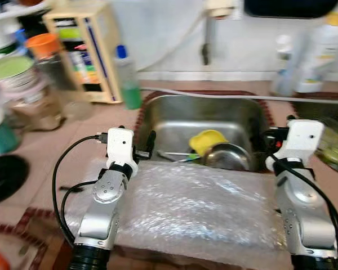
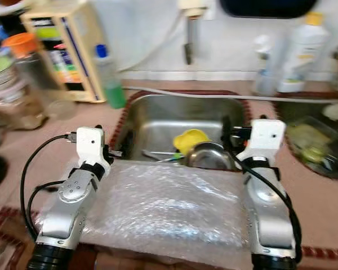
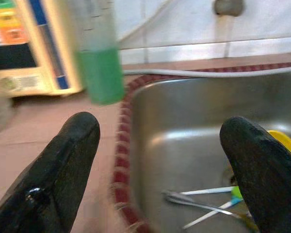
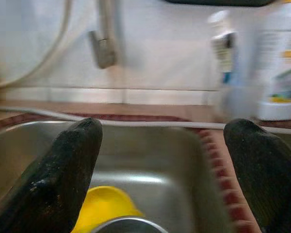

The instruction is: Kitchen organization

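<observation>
- Left pincer hovered wide open at the near left corner of the sink, gripping nothing; green bottle just beyond it on the table.
- Right pincer likewise spread wide and empty, at the sink's near right corner.
- Steel bowl and yellow cup lay in the basin between and below both pincers, with loose utensils.
- Judgement: bowl stiff, light, probably slippery; grip its rim.
- Bubble wrap behind both pincers: soft.
</observation>
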Robot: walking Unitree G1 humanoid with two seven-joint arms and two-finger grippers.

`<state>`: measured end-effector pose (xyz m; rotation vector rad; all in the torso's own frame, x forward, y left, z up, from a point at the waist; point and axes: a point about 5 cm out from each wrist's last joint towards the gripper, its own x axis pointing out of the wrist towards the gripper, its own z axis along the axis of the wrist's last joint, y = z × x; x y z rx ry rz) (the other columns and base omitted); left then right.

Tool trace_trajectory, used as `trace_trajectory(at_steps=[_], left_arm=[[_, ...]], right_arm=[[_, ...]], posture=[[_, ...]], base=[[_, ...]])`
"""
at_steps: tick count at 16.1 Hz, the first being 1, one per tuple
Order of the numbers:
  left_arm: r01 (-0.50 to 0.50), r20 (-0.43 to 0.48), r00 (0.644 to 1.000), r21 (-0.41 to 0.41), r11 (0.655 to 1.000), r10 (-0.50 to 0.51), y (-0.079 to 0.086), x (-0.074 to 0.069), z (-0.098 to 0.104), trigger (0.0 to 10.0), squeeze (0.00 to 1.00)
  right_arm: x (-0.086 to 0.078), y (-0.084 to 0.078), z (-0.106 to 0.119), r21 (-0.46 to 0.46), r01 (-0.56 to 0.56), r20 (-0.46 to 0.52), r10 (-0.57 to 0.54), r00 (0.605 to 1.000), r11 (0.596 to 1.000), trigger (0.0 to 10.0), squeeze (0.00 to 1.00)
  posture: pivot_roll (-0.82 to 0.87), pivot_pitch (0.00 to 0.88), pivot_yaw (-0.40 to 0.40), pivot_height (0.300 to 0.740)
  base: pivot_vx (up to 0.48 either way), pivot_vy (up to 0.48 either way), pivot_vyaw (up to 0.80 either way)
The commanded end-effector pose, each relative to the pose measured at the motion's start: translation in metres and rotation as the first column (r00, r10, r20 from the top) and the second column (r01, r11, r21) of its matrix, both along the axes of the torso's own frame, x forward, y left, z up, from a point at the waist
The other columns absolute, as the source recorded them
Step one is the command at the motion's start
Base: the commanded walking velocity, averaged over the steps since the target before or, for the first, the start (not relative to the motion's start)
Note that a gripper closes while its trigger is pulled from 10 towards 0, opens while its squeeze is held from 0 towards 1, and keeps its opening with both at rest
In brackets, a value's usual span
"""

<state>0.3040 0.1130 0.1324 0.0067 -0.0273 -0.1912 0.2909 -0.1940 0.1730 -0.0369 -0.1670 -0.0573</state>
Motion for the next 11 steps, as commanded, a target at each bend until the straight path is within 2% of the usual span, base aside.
trace_trajectory(at_steps=[1,6,11], left_arm=[[-0.016,0.011,1.000,0.005,1.000,0.016,0.003,0.000,0.004,10.0,0.00],[-0.008,0.050,0.999,-0.035,0.999,0.010,0.001,0.004,0.017,10.0,0.00],[-0.042,0.054,0.997,-0.068,0.997,0.046,-0.002,0.007,0.017,10.0,0.00]], right_arm=[[-0.001,0.004,0.008,0.004,-0.013,0.029,0.013,0.999,1.000,10.0,0.00],[0.003,0.009,0.013,-0.009,-0.041,0.040,0.041,0.998,0.999,10.0,0.00],[0.007,0.015,0.019,-0.047,-0.088,0.038,0.090,0.995,0.995,10.0,0.00]], posture=[[-0.06,0.000,0.096,0.740],[-0.05,0.000,0.075,0.740],[-0.06,0.000,0.030,0.740]], base=[[0.000,0.000,0.00],[0.000,0.000,0.00],[0.000,0.000,0.00]])
